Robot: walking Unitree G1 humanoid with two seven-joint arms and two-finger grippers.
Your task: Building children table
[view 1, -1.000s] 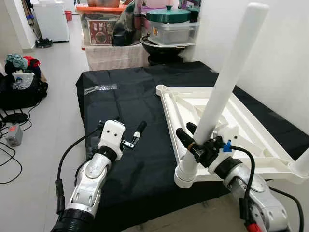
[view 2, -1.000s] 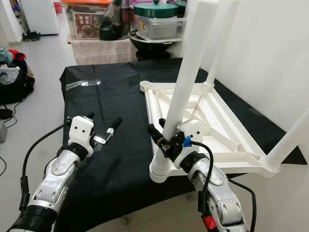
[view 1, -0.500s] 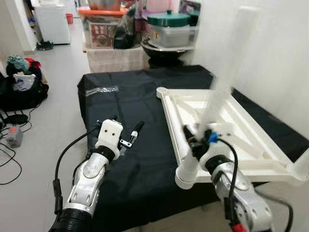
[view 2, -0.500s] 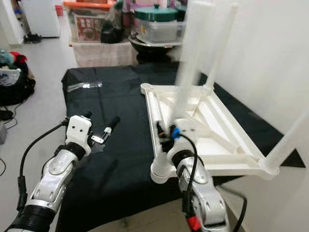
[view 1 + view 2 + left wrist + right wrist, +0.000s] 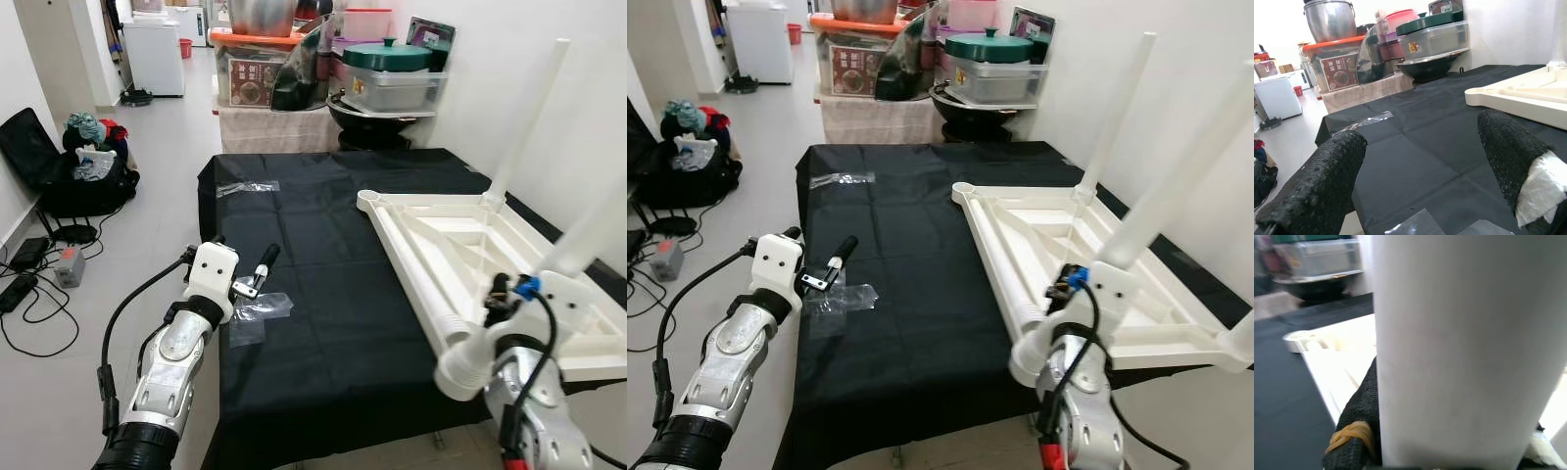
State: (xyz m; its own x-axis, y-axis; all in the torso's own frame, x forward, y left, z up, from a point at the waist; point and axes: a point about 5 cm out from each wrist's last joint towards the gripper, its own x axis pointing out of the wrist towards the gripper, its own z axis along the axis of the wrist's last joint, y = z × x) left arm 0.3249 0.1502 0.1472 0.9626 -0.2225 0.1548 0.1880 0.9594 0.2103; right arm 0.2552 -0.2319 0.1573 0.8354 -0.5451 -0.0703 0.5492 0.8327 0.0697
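Now the right gripper point(image 5: 1070, 294) clamps a leg point(image 5: 1176, 181) near its socket. Left gripper point(image 5: 245, 281) hangs open. Stiff, light, slick plastic: hold low.

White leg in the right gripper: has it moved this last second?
Cannot tell. The white leg stays socketed in the same near corner of the tabletop, right gripper shut on it. It leans more than the far leg, and the camera shifted too.
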